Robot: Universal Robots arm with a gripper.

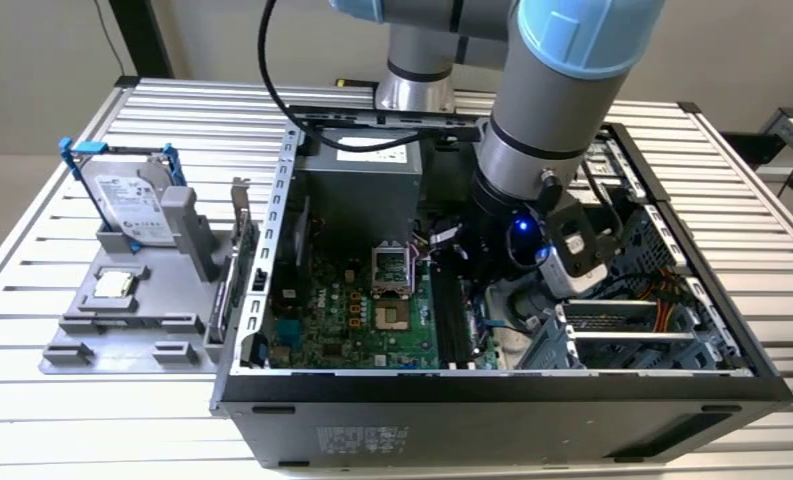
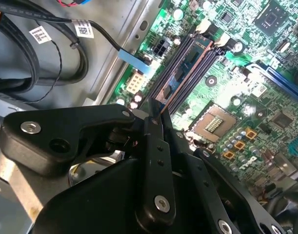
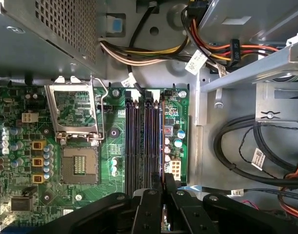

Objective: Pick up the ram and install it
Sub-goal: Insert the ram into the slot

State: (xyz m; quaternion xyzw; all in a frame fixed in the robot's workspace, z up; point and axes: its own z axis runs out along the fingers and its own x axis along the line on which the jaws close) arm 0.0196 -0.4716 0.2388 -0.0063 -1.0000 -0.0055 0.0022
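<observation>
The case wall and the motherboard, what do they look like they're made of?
The case wall looks like bare sheet metal: grey, matte, with punched holes and folded edges. The motherboard looks like a glossy green circuit board, probably fibreglass laminate, carrying soldered parts and black, plastic-looking slots.

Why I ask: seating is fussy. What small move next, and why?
Probably ease straight down. The tool grips the ram edge-on, parallel to the slots and about over one, seemingly not yet seated.
</observation>
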